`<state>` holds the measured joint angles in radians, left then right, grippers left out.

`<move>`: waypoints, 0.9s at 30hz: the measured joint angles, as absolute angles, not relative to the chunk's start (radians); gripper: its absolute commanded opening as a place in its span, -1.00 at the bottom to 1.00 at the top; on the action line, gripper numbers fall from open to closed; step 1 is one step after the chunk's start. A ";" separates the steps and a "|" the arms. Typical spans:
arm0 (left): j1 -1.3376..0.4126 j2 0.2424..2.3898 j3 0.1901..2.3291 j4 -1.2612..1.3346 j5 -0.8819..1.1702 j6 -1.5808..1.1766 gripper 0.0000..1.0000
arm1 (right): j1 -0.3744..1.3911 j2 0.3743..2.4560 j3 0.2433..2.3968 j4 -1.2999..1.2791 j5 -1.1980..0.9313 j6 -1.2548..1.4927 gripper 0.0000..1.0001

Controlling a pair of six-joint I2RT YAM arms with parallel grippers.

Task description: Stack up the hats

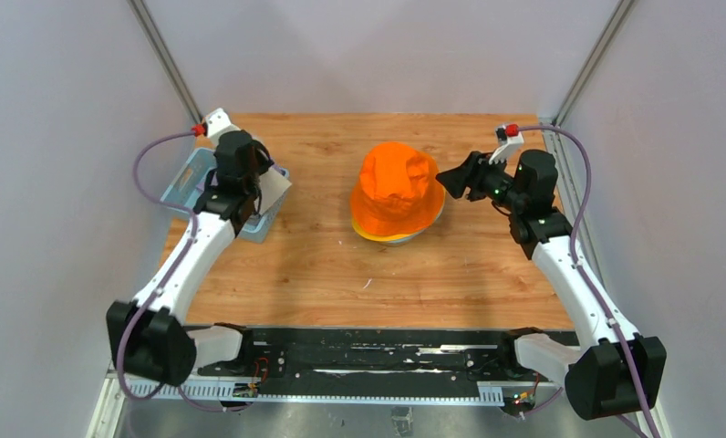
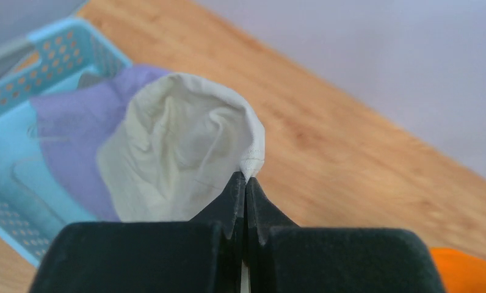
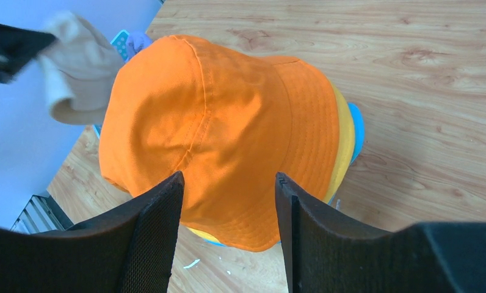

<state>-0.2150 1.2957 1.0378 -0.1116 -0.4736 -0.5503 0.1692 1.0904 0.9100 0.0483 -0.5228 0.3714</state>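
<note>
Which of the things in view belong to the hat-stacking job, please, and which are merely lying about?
Job: soft orange fabric bucket hat; yellow fabric hat and teal fabric hat under it; beige fabric hat in the left gripper; lavender fabric hat.
Lying about: light blue perforated plastic basket; wooden table.

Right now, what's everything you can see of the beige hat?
The beige hat is soft, off-white fabric, crumpled into folds, with a line of stitching near its edge. The left gripper is shut on that edge, its jaws pinched together. The hat sits over the light blue basket and overlaps the lavender hat inside it. Whether the two hats touch is unclear.
</note>
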 measured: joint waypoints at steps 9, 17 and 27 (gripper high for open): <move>-0.212 1.030 1.019 0.085 -0.113 -0.545 -0.99 | 0.169 1.085 0.900 0.052 -0.523 0.374 0.13; -0.212 1.050 0.972 0.437 0.267 -0.707 -1.00 | 0.169 1.075 0.900 0.066 -0.527 0.387 0.13; -0.212 1.118 0.937 0.738 0.405 -0.894 -1.00 | 0.169 1.074 0.900 0.093 -0.545 0.409 0.13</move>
<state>-0.2119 1.1179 0.9371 0.7376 0.4053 -0.8944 0.1692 1.0744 0.9001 0.0933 -0.5449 0.4088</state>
